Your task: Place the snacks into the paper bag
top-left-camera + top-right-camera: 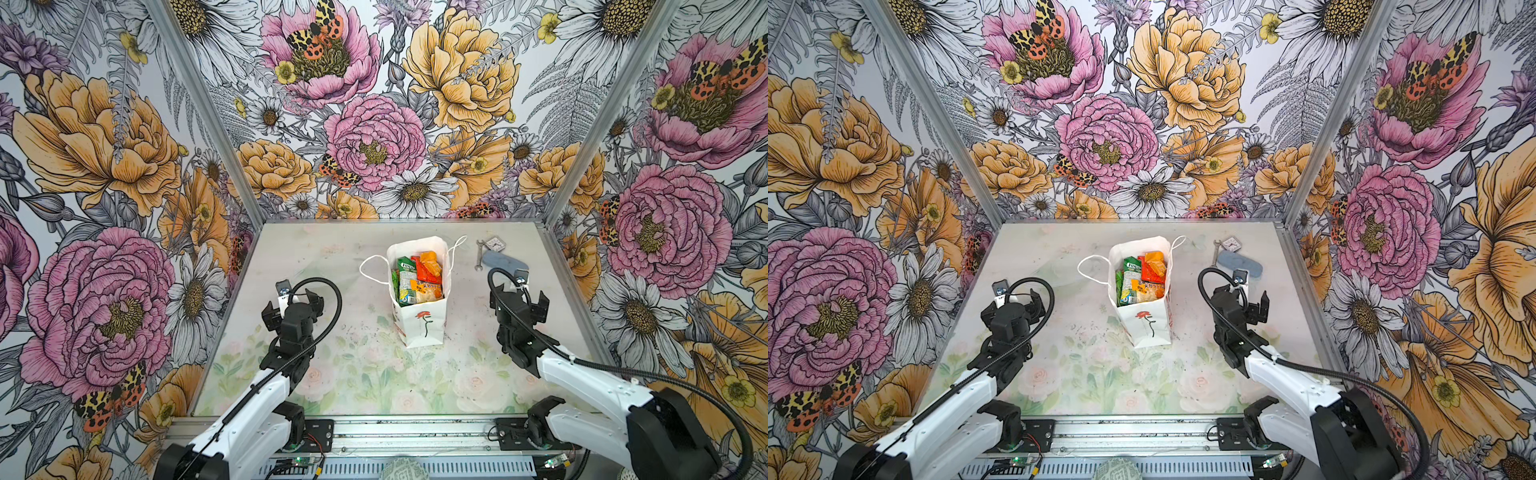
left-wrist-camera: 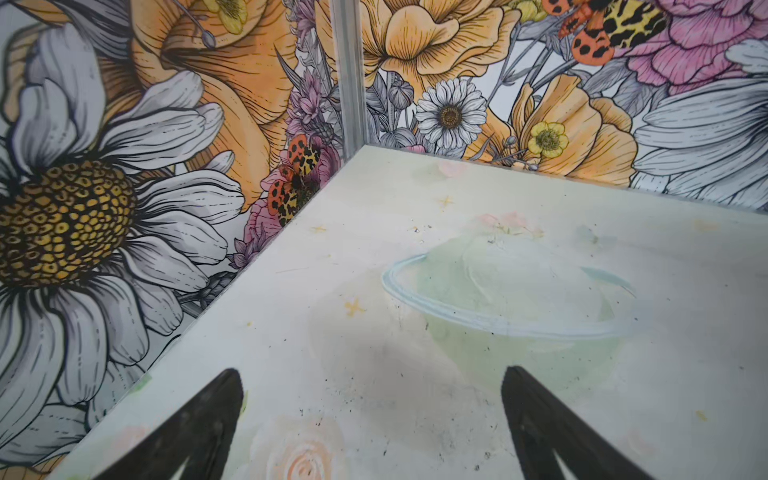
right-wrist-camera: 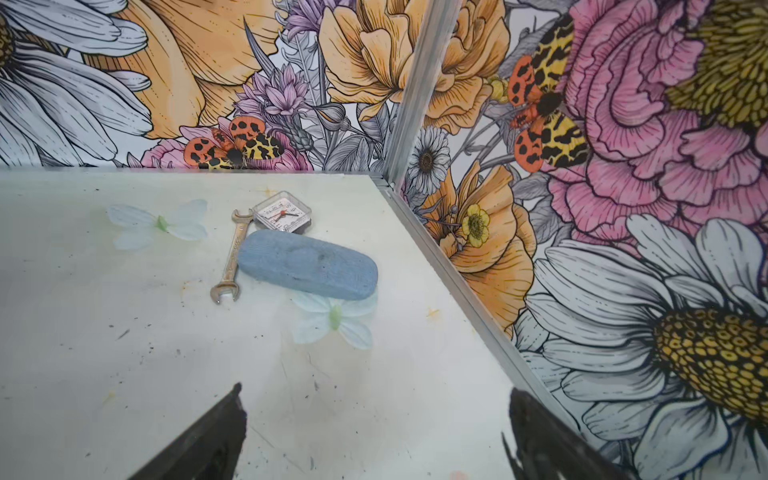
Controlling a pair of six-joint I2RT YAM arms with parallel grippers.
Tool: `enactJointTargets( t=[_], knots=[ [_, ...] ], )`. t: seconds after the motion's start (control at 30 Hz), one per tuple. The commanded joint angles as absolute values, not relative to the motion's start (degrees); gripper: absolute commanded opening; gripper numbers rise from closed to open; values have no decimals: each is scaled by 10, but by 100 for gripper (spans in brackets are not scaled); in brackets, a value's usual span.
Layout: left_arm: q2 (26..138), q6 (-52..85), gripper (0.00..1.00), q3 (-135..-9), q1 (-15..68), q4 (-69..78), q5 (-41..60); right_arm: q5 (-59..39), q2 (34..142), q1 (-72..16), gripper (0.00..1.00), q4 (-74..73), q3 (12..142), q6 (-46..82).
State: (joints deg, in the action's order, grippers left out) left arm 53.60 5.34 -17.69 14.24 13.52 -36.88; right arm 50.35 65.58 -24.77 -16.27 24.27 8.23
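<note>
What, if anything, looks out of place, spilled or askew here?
Nothing is spilled: the snacks sit inside the upright paper bag. Only a wrench, clock and blue case, clustered near the far right corner, don't belong with snacks.
</note>
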Motion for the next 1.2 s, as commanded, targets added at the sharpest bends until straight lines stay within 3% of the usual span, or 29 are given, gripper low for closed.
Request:
enactJointTargets(
  t=[0.0, 0.1, 0.23, 0.37, 0.5, 0.6, 0.77, 0.87, 1.17],
  knots=[
    [621, -8, 99, -171, 129, 282, -293, 503, 714, -240, 100, -365, 226, 0],
    [712, -46, 99, -205, 129, 324, -314, 472, 798, -213, 100, -456, 211, -3],
    [801, -141, 99, -214, 115, 447, -215, 446, 843, -196, 98, -533, 214, -67],
    [816, -151, 99, -264, 106, 351, -130, 398, 883, -161, 100, -660, 173, -75],
    [796, -132, 99, -236, 95, 392, -124, 314, 847, -102, 100, -584, 175, -7],
    [805, -99, 99, -184, 67, 510, -45, 256, 837, -57, 100, -565, 171, 38],
    [897, -29, 99, -157, 25, 663, -102, 203, 866, -34, 100, -530, 198, 51],
    [876, -1, 99, -216, 7, 514, -103, 182, 877, -14, 100, -510, 213, 65],
    [888, 23, 99, -200, -6, 568, -116, 183, 875, -10, 100, -510, 215, 69]
  ],
)
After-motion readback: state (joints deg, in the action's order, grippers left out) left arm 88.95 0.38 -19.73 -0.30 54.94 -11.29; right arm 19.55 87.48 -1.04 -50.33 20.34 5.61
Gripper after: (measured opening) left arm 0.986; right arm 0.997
